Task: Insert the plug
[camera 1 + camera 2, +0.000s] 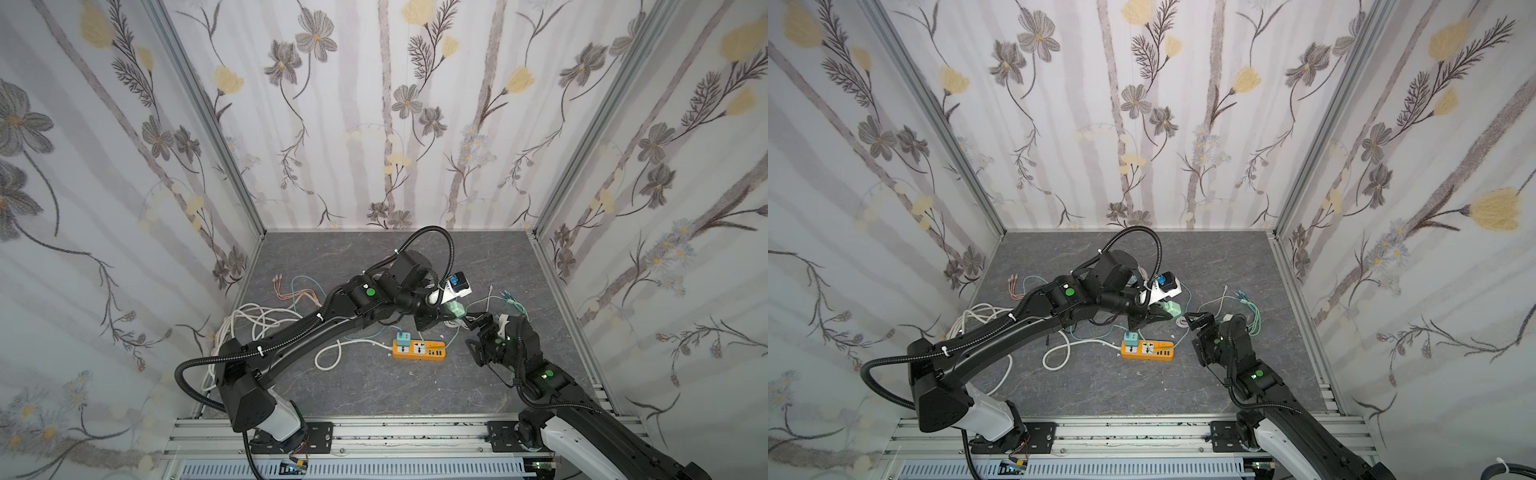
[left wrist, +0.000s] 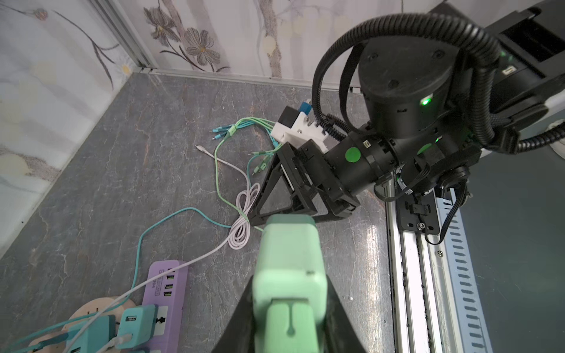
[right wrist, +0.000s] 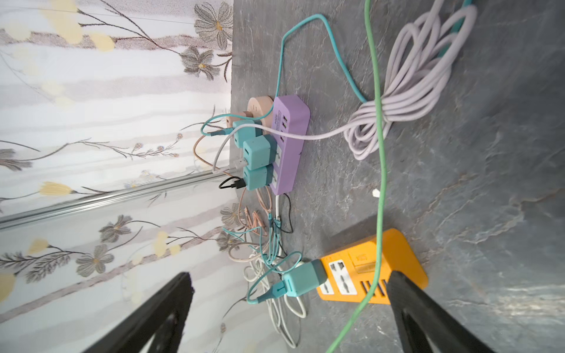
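My left gripper (image 2: 289, 305) is shut on a mint-green plug (image 2: 289, 269), its black fingers (image 2: 238, 321) pressing both sides. In both top views this plug (image 1: 455, 309) (image 1: 1172, 308) hangs above the grey floor, behind and to the right of the orange power strip (image 1: 419, 349) (image 1: 1148, 349). A teal plug (image 1: 402, 338) (image 3: 301, 279) sits in the strip's left end. My right gripper (image 1: 469, 332) (image 3: 290, 275) stands wide open to the right of the strip, holding nothing. A thin green cable (image 3: 380, 183) crosses between its fingers.
A purple power strip (image 2: 166, 284) (image 3: 289, 143) carries several teal chargers. A lavender cable coil (image 2: 244, 220) lies by my right gripper. White cable loops (image 1: 249, 324) and pink leads (image 1: 295, 293) lie at the left. Green multi-head leads (image 1: 513, 303) lie at the right. Floral walls enclose three sides.
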You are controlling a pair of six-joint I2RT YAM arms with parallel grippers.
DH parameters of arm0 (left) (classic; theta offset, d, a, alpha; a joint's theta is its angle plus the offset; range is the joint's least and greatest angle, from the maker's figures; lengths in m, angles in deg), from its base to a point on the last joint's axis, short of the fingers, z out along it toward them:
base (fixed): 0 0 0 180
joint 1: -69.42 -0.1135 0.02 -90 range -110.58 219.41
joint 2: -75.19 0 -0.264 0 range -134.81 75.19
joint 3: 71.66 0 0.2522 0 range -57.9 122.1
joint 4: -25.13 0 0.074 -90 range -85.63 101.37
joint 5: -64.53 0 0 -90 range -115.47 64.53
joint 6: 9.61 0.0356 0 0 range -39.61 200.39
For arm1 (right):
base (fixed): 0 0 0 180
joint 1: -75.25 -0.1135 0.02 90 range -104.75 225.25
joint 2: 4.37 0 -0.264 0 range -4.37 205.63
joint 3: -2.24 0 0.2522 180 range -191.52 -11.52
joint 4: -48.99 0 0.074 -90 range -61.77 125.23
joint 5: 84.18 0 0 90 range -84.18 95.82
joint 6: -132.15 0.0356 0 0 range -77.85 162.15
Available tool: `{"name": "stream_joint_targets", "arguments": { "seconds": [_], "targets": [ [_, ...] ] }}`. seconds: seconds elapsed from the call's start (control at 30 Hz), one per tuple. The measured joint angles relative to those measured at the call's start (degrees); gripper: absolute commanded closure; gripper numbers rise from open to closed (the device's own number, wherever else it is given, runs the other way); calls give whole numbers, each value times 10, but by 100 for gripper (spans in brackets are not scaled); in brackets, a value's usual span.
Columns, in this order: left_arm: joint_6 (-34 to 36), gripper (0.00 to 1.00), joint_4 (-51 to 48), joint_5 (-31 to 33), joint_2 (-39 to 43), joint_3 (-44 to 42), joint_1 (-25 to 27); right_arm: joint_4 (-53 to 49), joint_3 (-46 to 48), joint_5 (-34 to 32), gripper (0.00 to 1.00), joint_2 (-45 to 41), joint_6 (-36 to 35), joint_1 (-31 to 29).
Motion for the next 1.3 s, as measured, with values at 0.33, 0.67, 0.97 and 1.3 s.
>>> {"name": "stream_joint_targets", "arguments": {
  "seconds": [0.33,0.67,0.97,1.3],
  "targets": [
    [-2,100,98,-8,28,-36,2,52,-23,94,2,160,76,-3],
    [-7,100,120,-13,42,-43,0,178,-39,152,49,287,117,-31],
    [44,100,39,-87,56,-78,2,361,-11,108,100,379,84,45],
    [204,100,-149,79,-76,-43,16,409,-94,109,100,419,-76,115]
  ]
}}
